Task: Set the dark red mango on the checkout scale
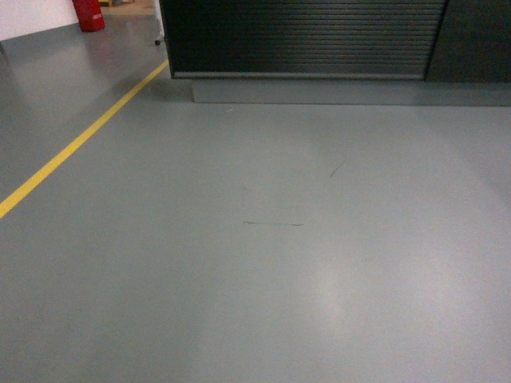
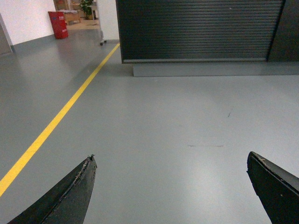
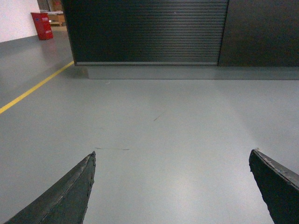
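Pincer fingers are being shown at the bottom of both wrist views: the left pincer (image 2: 170, 186) and the right pincer (image 3: 172, 184) are each being held spread wide, released, with nothing between the dark fingers but bare floor. Neither arm is being shown in the head view.

Grey floor (image 1: 263, 263) is being seen, smooth and faintly glossy, with a few thin scuff marks (image 1: 274, 223) lying ahead. A yellow line (image 1: 76, 148) is being seen on the left, running away diagonally toward the far corner.

Further on, the checkout (image 1: 303, 36) is being faced: only its ribbed black front and grey plinth (image 1: 319, 90) are being seen, the top being cut off above every view. A red bin (image 1: 89, 13) is standing far off to the left, beyond the counter's end.

The dark red mango is not being shown anywhere, and neither is the scale, so their places cannot be told; the fruit is certainly not being carried. Judged from the task wording alone, the mango is likely being taken as moderately heavy, smooth and somewhat slippery, firm yet easily bruised, so a gentle hold across its widest middle is being advised, with the fingers set on opposite flanks.
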Tool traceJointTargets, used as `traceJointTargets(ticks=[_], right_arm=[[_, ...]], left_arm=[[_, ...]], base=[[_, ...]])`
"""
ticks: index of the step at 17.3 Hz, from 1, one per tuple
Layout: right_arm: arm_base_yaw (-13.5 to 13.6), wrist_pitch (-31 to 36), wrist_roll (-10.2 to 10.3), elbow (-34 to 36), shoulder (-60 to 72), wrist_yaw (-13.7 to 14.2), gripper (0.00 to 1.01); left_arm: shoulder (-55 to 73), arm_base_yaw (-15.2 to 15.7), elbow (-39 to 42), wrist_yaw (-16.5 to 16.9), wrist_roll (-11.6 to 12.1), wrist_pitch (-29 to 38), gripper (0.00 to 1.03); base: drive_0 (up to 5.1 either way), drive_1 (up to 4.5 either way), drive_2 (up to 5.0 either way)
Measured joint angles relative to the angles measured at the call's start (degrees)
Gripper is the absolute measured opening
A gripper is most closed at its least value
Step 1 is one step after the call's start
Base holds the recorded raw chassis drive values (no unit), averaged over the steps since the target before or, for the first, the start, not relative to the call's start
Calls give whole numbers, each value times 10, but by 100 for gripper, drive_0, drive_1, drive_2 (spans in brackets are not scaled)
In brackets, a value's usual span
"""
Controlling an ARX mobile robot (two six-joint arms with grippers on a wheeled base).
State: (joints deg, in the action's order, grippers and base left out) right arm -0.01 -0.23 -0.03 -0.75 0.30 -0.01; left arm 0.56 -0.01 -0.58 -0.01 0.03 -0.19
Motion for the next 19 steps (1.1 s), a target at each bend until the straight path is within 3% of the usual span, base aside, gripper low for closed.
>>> traceJointTargets(ticks=[19], right_arm=[[0, 0, 0, 0, 0, 0, 98]], left_arm=[[0, 0, 0, 0, 0, 0, 98]], base=[[0, 0, 0]])
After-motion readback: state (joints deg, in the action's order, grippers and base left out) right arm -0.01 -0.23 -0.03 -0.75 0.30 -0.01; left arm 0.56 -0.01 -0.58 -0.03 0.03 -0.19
